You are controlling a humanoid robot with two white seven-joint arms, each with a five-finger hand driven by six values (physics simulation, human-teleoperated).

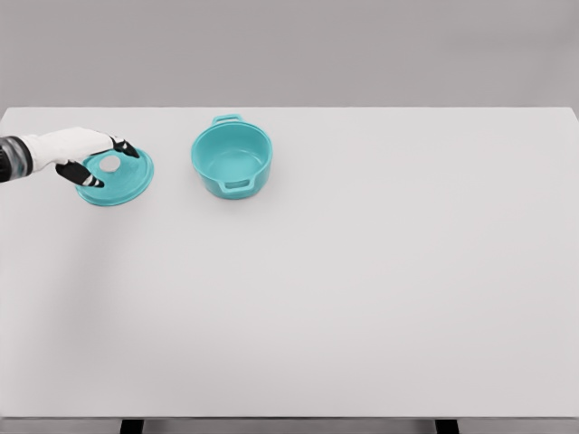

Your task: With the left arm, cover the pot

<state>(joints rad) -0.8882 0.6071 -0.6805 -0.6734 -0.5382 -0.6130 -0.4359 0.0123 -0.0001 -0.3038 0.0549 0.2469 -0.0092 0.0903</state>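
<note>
The left hand (90, 158) reaches over the teal lid (116, 178), its dark-tipped fingers (76, 174) spread open on either side of the lid's white knob. To their right, apart, the open teal pot (232, 160) stands on the white desk (362, 289).

The left arm (18, 155) is cut off by the picture's left edge.

You are looking at a bare simulated test bench, not a lived-in kitchen — a plain white table (362, 289) is filling the view under a flat grey wall (362, 54). Only cookware is hinting at cooking: a teal lid (122, 185) is lying right under the left hand's fingers (95, 181), and a matching open pot (232, 160) is standing near them — to their right.
</note>
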